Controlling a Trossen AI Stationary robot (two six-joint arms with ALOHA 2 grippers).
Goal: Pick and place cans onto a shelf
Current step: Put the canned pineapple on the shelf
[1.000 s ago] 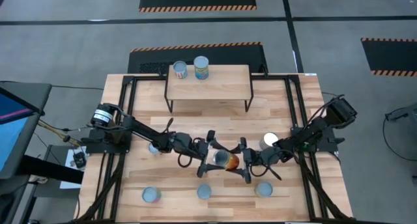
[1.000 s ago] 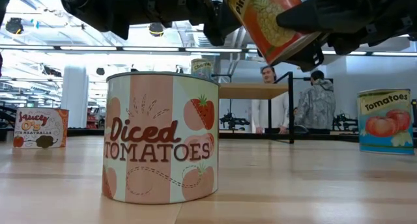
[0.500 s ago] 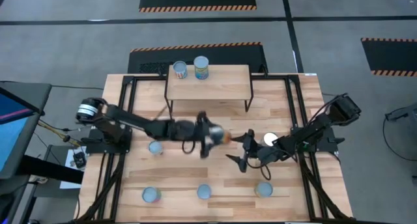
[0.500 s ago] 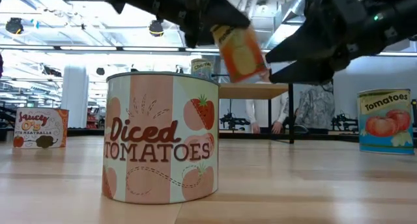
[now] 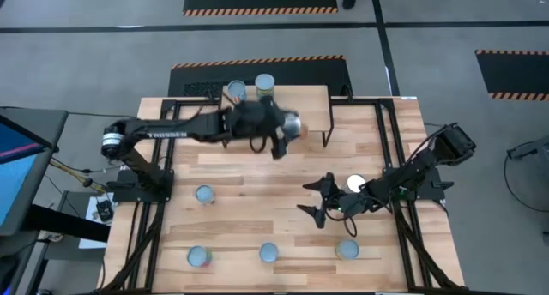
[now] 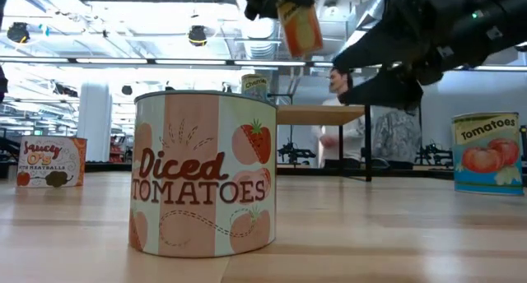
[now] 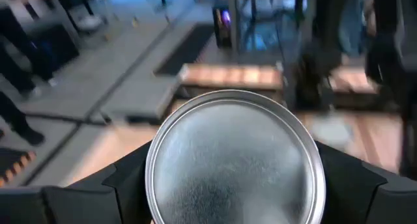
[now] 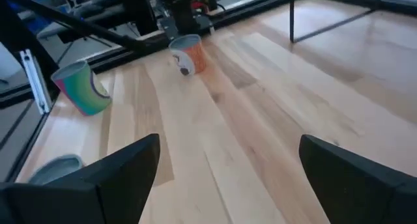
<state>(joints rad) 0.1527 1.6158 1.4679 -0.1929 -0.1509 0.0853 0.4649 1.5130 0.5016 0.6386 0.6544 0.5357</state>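
Can [image 5: 291,123] clamped in my left gripper [image 5: 276,129] hung over the shelf [image 5: 310,113]; I judged a level, upright set-down best, right gripper [image 5: 316,198] open.

1. The large light-wood plank tabletop with black rails [image 5: 257,218] carries the small light-wood shelf on thin black metal legs [image 5: 310,109], which stands at the table's far edge, in the middle;
2. Two tins stand on the shelf's far left part, just beside each other: a silver-topped tin [image 5: 237,91] and a yellow-green labelled tin [image 5: 265,84];
3. Directly on the tabletop stand five tins: one at the left [image 5: 204,194]; one white-topped at the right [image 5: 355,184]; three in a row along the near edge [image 5: 199,256], [image 5: 268,252], [image 5: 346,249].
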